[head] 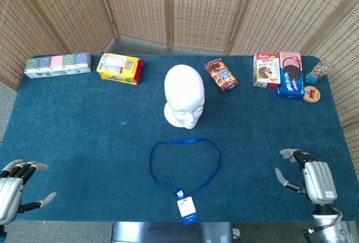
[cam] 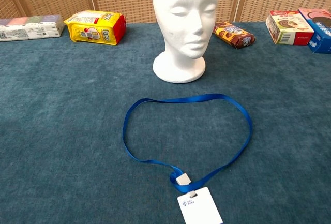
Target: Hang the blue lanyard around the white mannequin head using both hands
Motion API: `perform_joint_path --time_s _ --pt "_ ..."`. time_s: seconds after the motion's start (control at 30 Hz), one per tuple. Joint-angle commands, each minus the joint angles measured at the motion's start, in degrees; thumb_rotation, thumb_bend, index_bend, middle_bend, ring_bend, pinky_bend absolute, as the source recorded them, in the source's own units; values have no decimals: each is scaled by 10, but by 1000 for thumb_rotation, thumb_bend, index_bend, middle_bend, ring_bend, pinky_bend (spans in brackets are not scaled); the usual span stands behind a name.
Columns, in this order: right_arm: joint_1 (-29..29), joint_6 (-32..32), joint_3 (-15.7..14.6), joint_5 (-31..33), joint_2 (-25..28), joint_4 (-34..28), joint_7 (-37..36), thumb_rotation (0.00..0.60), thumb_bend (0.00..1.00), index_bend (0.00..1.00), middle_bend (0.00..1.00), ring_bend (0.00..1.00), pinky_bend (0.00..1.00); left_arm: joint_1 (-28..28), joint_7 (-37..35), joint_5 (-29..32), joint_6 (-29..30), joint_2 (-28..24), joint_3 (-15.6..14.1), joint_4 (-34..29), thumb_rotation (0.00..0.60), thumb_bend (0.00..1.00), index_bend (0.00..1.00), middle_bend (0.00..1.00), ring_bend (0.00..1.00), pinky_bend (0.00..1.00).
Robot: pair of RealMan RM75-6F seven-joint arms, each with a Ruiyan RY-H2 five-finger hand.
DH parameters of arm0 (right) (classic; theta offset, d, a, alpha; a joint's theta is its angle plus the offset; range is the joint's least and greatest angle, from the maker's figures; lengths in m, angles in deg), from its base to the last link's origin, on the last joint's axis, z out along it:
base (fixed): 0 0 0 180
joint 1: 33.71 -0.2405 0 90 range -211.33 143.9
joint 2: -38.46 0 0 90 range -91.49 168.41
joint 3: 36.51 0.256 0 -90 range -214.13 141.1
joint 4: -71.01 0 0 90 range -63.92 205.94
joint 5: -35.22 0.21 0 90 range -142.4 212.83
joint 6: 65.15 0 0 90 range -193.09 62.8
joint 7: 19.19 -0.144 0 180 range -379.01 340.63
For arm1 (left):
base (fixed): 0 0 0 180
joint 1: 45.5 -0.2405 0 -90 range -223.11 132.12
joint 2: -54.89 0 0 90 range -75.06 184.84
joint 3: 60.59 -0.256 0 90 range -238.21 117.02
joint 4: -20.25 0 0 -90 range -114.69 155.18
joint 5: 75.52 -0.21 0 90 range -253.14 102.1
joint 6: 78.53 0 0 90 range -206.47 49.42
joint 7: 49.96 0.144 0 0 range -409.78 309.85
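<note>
— What is seen behind the table [head: 67, 125]?
— A folding screen [head: 168, 7] of woven cane panels in wooden frames.
— And the surface?
— It is covered in blue cloth; grey floor [head: 140, 45] is glimpsed beyond.

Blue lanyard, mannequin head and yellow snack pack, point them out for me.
blue lanyard [cam: 243, 115], chest view, right side of the ribbon loop.
mannequin head [cam: 183, 12], chest view, middle of the face.
yellow snack pack [head: 118, 67], head view, top of the pack.

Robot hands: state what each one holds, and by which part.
Nothing. The left robot hand and right robot hand are open and apart from the blue lanyard.
</note>
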Motion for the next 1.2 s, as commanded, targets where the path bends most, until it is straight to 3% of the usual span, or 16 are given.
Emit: perform_joint_path --time_s 0.03,0.23,0.33,0.63,1.2 --pt "-18 5 6 -25 -4 13 -18 322 388 378 570 644 706 7 5 3 -8 -4 4 -6 430 109 334 323 293 170" --pt "-66 38 1 -84 -9 49 -16 320 384 420 775 914 916 21 17 11 -23 -7 11 -16 431 109 334 323 294 171" --pt "-88 65 -7 -101 -9 56 -10 320 356 446 843 992 987 26 23 18 -30 -8 15 -19 431 109 334 323 293 171" --pt "-139 127 -7 -108 -28 61 21 319 333 455 894 1000 1000 44 37 28 -44 -15 27 -30 429 110 334 323 294 170" --pt "-192 164 -1 -81 -81 111 54 317 294 455 978 1000 1000 72 39 45 -63 -36 43 -52 430 109 334 323 299 170"
